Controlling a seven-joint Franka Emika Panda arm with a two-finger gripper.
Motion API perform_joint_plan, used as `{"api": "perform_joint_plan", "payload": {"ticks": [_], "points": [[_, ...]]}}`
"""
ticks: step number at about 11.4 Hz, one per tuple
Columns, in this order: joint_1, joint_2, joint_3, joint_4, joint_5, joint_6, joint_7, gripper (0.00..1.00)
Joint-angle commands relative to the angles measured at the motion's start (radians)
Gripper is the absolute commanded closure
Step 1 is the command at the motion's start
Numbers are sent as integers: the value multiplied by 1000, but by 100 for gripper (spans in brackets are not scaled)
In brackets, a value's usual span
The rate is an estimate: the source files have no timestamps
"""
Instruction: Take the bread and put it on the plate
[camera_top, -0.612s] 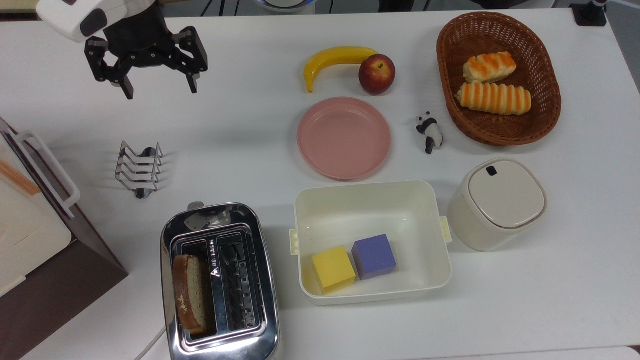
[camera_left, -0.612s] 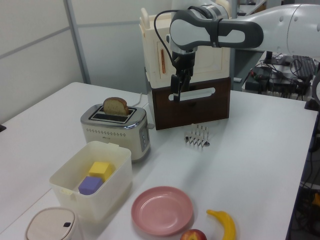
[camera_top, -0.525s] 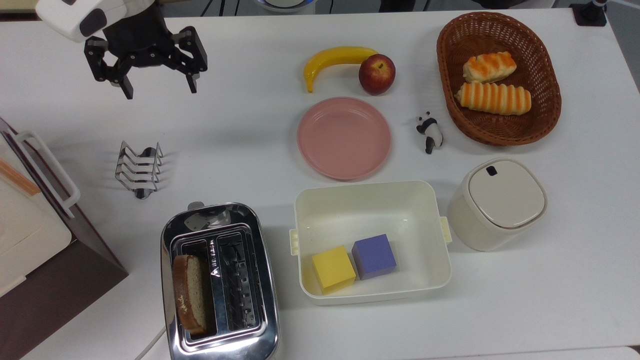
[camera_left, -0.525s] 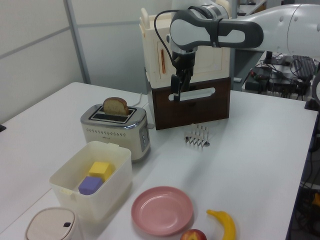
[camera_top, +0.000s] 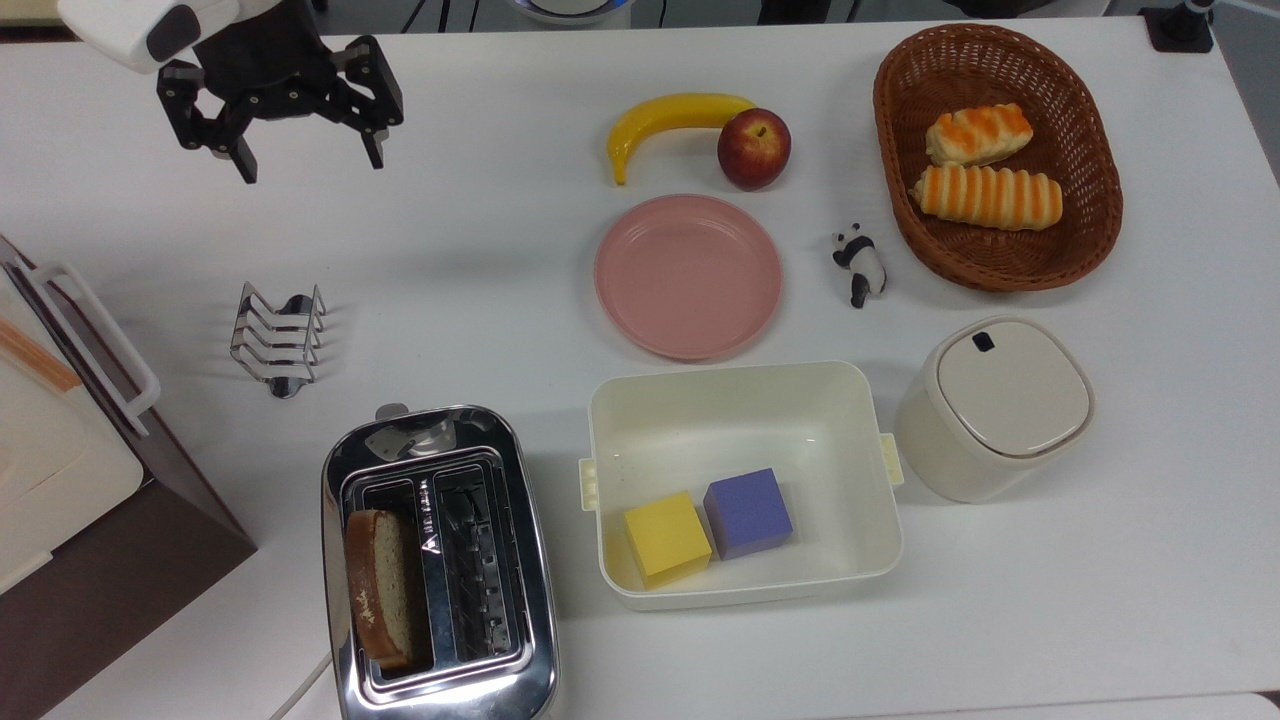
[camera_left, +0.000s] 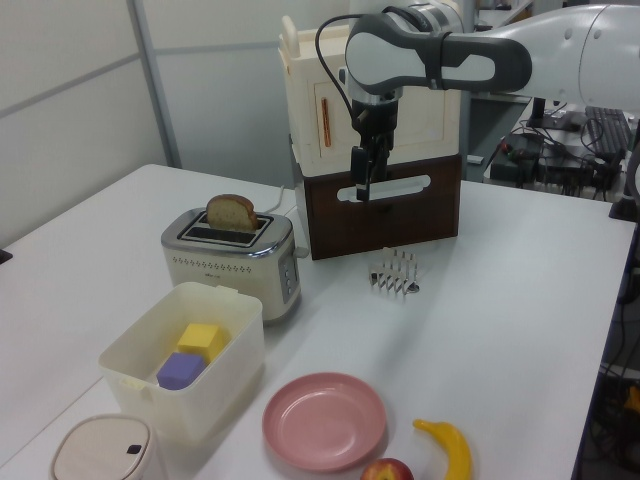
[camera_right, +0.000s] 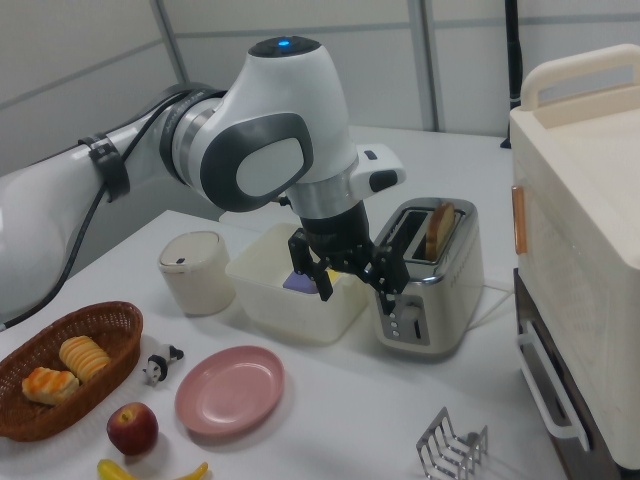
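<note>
Pincer: my pincer (camera_top: 300, 165) hangs above the bare desk (camera_top: 480, 250) at the top view's upper left, fingers spread wide with nothing between them.
Bread: the bread (camera_top: 378, 590) stands on edge in the toaster (camera_top: 440, 570), in the slot on the top view's left, its top poking above the chrome.
Bearing: from the pincer the bread lies well apart, toward the top view's bottom and slightly to its right, past the toast rack (camera_top: 278, 337).
Long axis: the slice runs up-down in the top view, along the slot; the finger gap runs roughly left-right in the top view, so I judge the fingers could straddle the slice's thin faces with little wrist turn.
Plate: the plate (camera_top: 688, 276) sits bare, up and to the right of the toaster in the top view, just above the tub (camera_top: 740, 400).
Left view adds: how far the bread (camera_left: 231, 212) rises out of the toaster, and that the pincer (camera_left: 362, 190) hangs high off the desk.
Right view adds: the spread of the pincer (camera_right: 355, 287) seen face on, with the bread (camera_right: 439, 229) behind it.
Next, I judge: carry across, descend over the slot, close on the exposed crust.
</note>
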Motion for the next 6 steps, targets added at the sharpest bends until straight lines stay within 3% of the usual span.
{"api": "perform_joint_plan", "payload": {"ticks": [1, 6], "points": [[5, -36, -2, -32, -18, -24, -8, 0], [5, -34, -1, -32, -19, -23, -14, 0]]}}
